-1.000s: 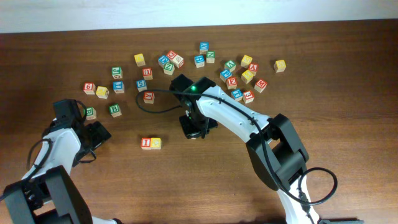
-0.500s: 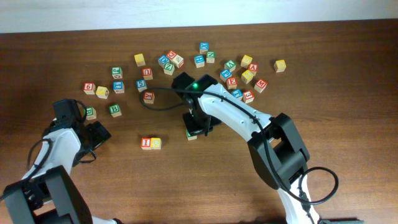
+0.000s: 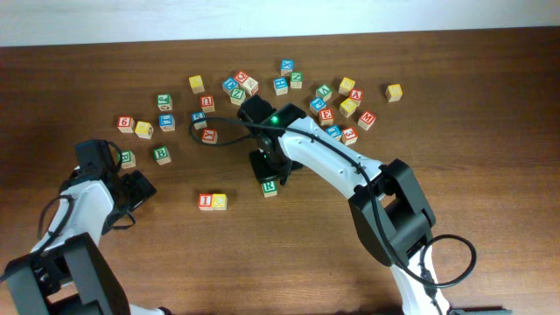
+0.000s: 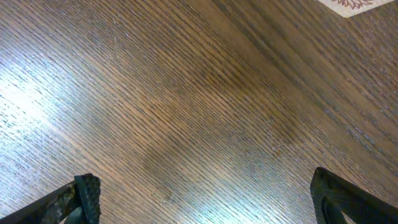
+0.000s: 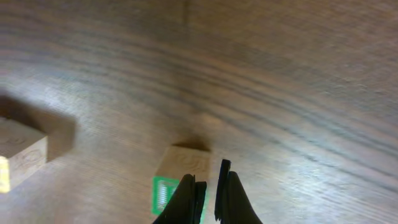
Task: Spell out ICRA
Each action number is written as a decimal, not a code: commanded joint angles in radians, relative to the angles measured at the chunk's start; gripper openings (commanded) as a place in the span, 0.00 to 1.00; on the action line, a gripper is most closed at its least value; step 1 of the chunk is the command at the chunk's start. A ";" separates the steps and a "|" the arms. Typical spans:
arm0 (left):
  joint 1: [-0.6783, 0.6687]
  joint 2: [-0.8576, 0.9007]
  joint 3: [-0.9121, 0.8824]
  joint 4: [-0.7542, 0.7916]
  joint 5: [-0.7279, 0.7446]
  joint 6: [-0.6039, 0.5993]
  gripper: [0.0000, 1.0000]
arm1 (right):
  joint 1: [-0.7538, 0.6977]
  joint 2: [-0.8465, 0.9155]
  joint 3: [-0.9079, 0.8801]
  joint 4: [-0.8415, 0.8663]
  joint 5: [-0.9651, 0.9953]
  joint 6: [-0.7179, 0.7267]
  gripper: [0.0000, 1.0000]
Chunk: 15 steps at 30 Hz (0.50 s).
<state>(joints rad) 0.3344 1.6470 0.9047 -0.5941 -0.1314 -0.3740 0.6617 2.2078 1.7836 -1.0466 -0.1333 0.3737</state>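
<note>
A red I block and a yellow C block sit side by side at the table's front middle. A green-faced block lies to their right, apart from them; in the right wrist view it lies just below and left of my fingertips. My right gripper sits just behind it, fingers almost together with nothing between them. The yellow block's edge shows at the left. My left gripper is open over bare wood.
Many loose letter blocks are scattered across the back of the table, from a red one at the left to a yellow one at the right. Two green blocks lie near my left arm. A block corner shows in the left wrist view.
My right gripper has drawn back away from the front edge, uncovering the green-faced block it stood over. The block stays on the table. The left arm has not moved.
</note>
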 commanded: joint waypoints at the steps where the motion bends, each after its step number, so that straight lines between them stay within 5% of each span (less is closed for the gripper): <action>1: 0.005 -0.010 -0.006 -0.001 -0.008 -0.003 0.99 | 0.003 0.009 -0.007 0.000 -0.123 0.006 0.04; 15: 0.005 -0.010 -0.006 -0.001 -0.007 -0.003 0.99 | -0.010 0.009 -0.007 0.056 0.067 0.002 0.08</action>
<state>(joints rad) 0.3344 1.6470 0.9047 -0.5941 -0.1318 -0.3744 0.6651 2.2082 1.7821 -0.9974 -0.1341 0.3740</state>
